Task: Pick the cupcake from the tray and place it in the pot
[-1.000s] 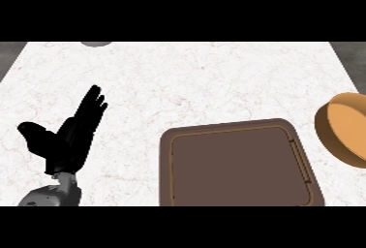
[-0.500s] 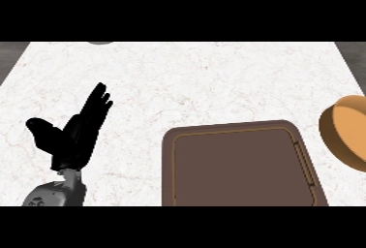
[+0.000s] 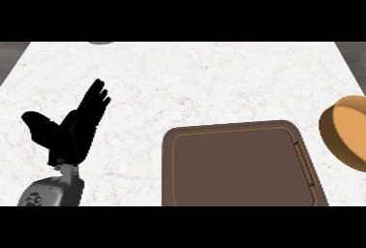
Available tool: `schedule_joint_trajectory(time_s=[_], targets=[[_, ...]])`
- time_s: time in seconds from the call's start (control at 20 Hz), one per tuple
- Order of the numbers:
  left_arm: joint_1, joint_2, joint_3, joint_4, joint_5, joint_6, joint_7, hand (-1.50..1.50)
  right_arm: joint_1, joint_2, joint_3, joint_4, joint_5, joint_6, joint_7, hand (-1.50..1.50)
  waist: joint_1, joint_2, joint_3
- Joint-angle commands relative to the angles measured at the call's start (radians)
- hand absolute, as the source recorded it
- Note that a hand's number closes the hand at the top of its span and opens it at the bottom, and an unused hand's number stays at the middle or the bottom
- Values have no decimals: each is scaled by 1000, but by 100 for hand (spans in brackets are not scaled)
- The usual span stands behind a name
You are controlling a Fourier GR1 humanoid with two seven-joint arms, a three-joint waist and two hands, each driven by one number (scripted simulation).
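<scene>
Our left hand (image 3: 68, 131) rests open, empty, lower left; brown tray (image 3: 243, 167) shows no cupcake; orange pot (image 3: 346, 131) right edge.

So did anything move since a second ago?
Hardly anything. The left hand shifted a touch toward the top of the view, open with fingers up, holding nothing. The brown tray and the orange pot at the right edge kept their places. No cupcake or right hand shows.
</scene>
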State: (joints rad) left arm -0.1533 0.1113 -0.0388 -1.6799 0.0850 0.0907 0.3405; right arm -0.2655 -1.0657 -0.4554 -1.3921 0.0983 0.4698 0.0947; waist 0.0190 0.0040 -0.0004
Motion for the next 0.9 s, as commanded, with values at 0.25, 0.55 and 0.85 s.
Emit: schedule_joint_trajectory(time_s=[0.25,0.55,0.85], targets=[[26,-6,4,-28,-8,8,6,0,-153,147,69,132,-134,61,208,-150,-2,-4,0],[12,-30,-11,-10,-44,45,14,0,-180,215,-86,192,-180,-104,90,-150,-14,-4,1],[-2,-9,19,32,-2,-12,-27,0,-245,106,-228,323,-232,-146,100,-150,-18,-2,1]])
